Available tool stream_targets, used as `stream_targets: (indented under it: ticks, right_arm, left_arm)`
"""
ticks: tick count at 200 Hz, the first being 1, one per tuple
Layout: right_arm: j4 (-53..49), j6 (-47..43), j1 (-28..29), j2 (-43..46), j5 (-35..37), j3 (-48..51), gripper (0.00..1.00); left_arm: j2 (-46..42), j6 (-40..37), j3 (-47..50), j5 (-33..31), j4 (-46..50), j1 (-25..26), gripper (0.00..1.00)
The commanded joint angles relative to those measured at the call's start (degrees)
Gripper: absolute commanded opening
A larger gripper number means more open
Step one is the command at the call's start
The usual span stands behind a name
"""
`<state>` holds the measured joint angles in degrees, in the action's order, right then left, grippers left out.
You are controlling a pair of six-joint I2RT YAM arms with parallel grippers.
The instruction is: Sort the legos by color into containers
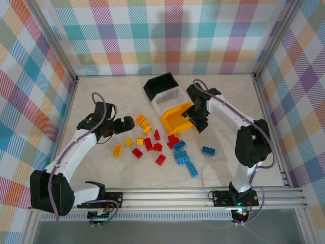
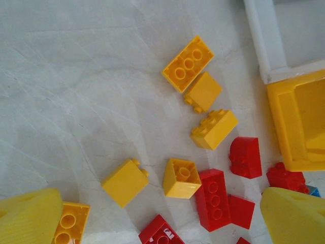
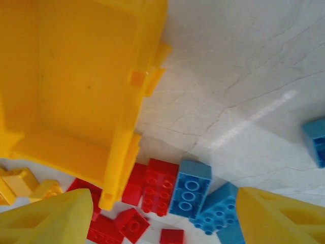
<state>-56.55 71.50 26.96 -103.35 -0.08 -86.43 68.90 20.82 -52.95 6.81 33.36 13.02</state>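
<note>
The legos lie loose mid-table: yellow ones (image 1: 141,120) on the left, red ones (image 1: 148,144) in the middle, light blue ones (image 1: 183,158) on the right, with one blue brick (image 1: 208,150) apart. The black container (image 1: 161,84), white container (image 1: 170,100) and yellow-orange container (image 1: 177,119) stand in a row behind them; the yellow-orange one (image 3: 76,76) sits tilted, its rim over red bricks (image 3: 160,185). My left gripper (image 1: 119,126) hangs open over yellow bricks (image 2: 182,178) and holds nothing. My right gripper (image 1: 198,122) is open at the rim of the yellow-orange container.
Checked walls close in the table on three sides. Bare tabletop (image 1: 101,96) lies at the back left and along the right side (image 1: 238,101). A metal rail (image 1: 203,193) runs along the near edge by the arm bases.
</note>
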Motion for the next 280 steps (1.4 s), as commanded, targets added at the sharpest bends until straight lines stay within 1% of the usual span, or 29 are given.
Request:
stream_targets:
  ticks: [1, 43, 66, 76, 83, 98, 120, 137, 150, 163, 193, 256, 280]
  right_arm:
    - [3.46, 4.81, -0.59, -3.45, -0.42, -0.32, 0.73]
    - [5.42, 3.92, -0.94, -8.28, -1.68, -0.5, 0.68]
    - [5.71, 0.27, -1.34, -10.43, -0.73, -1.75, 0.64]
    - [4.82, -1.74, -1.59, -11.2, 0.1, -2.62, 0.59]
    - [4.51, -3.2, -1.86, -11.47, 0.63, -3.11, 0.54]
    - [4.26, -5.73, -2.57, -11.64, 1.56, -3.14, 0.46]
    - [3.33, -9.12, -3.7, -12.04, 2.5, -3.19, 0.31]
    - [2.85, -11.09, -4.54, -12.05, 3.63, -3.02, 0.24]
    - [2.59, -12.52, -5.27, -11.92, 4.58, -3.04, 0.23]
    - [2.59, -14.33, -6.14, -12.05, 5.34, -3.44, 0.18]
    - [-0.07, -20.6, -8.03, -14.16, 7.9, -7.83, 0.15]
    - [-4.27, -36.8, -10.65, -20.62, 14.05, -18.32, 0.15]
    - [-6.2, -42.25, -12.02, -24.06, 14.05, -22.74, 0.17]
  left_arm:
    - [-2.22, 0.0, 1.11, -1.31, 2.89, 0.52, 1.0]
    - [-3.41, -0.12, 2.23, -1.94, 3.7, 0.52, 1.0]
    - [-3.73, -0.33, 2.91, -2.25, 3.72, 0.52, 1.0]
    - [-3.61, -0.34, 3.03, -2.37, 3.58, 0.52, 1.0]
    - [-3.39, -0.26, 3.16, -2.37, 3.39, 0.52, 1.0]
    - [-2.92, -0.05, 3.16, -2.07, 2.92, 0.5, 1.0]
    - [-1.72, 0.06, 2.99, -1.8, 2.18, 0.52, 1.0]
    - [-0.73, -0.08, 2.49, -1.65, 1.99, 0.52, 1.0]
    - [-0.19, -0.29, 2.14, -1.47, 1.97, 0.52, 1.0]
    - [0.11, -0.44, 1.88, -1.53, 2.05, 0.52, 1.0]
    - [0.37, -1.08, 1.56, -1.56, 2.4, 0.52, 1.0]
    - [1.38, -2.93, 1.21, -1.27, 3.36, 0.52, 1.0]
    - [2.24, -3.83, 0.61, -1.1, 3.81, 0.52, 1.0]
